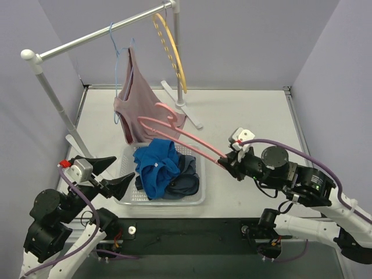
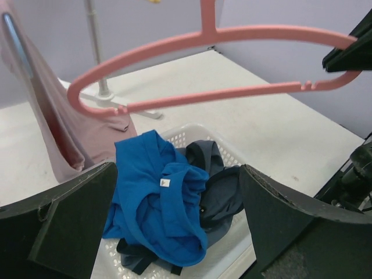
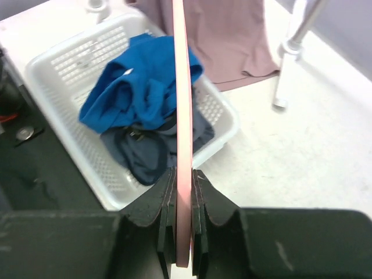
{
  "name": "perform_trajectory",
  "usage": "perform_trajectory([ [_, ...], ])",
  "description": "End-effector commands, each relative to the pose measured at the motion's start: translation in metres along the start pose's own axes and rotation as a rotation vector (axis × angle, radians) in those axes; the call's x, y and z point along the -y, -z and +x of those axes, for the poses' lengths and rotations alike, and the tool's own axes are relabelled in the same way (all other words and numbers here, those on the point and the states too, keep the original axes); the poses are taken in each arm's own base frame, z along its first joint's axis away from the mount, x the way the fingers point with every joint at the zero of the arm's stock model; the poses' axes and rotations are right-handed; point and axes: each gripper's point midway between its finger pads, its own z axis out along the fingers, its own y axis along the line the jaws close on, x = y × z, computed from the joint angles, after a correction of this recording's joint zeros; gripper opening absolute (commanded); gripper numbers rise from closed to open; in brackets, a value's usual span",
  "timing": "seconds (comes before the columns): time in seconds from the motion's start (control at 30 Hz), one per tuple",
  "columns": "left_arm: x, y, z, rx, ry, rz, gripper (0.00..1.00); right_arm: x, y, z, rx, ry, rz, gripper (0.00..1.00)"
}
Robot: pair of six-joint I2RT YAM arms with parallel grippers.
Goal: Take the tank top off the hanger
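So, the white table has a clothes rack at the back with a mauve top hanging off the rail, and a white basket sits at the near side between the 2 arms. The pink hanger is completely bare. It's held out level over the basket, with its far end right by the mauve top's hem, though I can't tell if they touch. The blue tank top, which I'm guessing is the one the task means, is crumpled in the basket on top of a dark garment. The right gripper is clamped tight on one end of the hanger, with the bar pinched between its fingers. The left gripper is spread wide with nothing in it, hovering high up by the basket's left side. So as far as I can tell the main job is done, since the top is off the hanger. What's left is maybe just putting the hanger down and backing both arms away, unless the mauve 1 counts too.
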Motion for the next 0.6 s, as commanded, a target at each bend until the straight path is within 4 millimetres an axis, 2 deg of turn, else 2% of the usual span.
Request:
perform_trajectory([
  [0.0, -0.013, 0.001, 0.009, 0.037, -0.007, -0.061, 0.97, 0.031, -0.008, -0.051, 0.093, -0.036, 0.185, 0.0],
  [0.07, -0.02, 0.0, 0.02, 0.029, -0.004, -0.087, 0.97, 0.034, -0.023, -0.054, 0.063, -0.025, 0.214, 0.0],
  [0.13, -0.024, 0.0, 0.028, 0.029, -0.001, -0.106, 0.97, 0.04, -0.03, -0.067, 0.075, -0.013, 0.251, 0.0],
  [0.17, -0.025, -0.001, 0.036, 0.024, 0.003, -0.105, 0.97, 0.047, -0.041, -0.066, 0.053, 0.001, 0.301, 0.0],
  [0.2, -0.026, -0.002, 0.04, 0.024, 0.005, -0.105, 0.97, 0.052, -0.045, -0.076, 0.078, 0.015, 0.328, 0.0],
  [0.27, -0.024, 0.0, 0.038, 0.038, -0.006, -0.095, 0.97, 0.063, -0.062, -0.087, 0.083, 0.03, 0.381, 0.0],
  [0.33, -0.025, 0.001, 0.037, 0.043, -0.005, -0.101, 0.97, 0.074, -0.077, -0.112, 0.135, 0.035, 0.429, 0.0],
  [0.47, -0.018, -0.001, 0.043, 0.024, -0.001, -0.057, 0.97, 0.095, -0.091, -0.154, 0.22, 0.012, 0.511, 0.0],
  [0.53, -0.017, -0.001, 0.044, 0.026, 0.0, -0.051, 0.97, 0.102, -0.103, -0.163, 0.238, -0.004, 0.521, 0.0],
  [0.57, -0.017, 0.0, 0.043, 0.037, -0.001, -0.05, 0.97, 0.104, -0.101, -0.179, 0.28, -0.021, 0.517, 0.0],
])
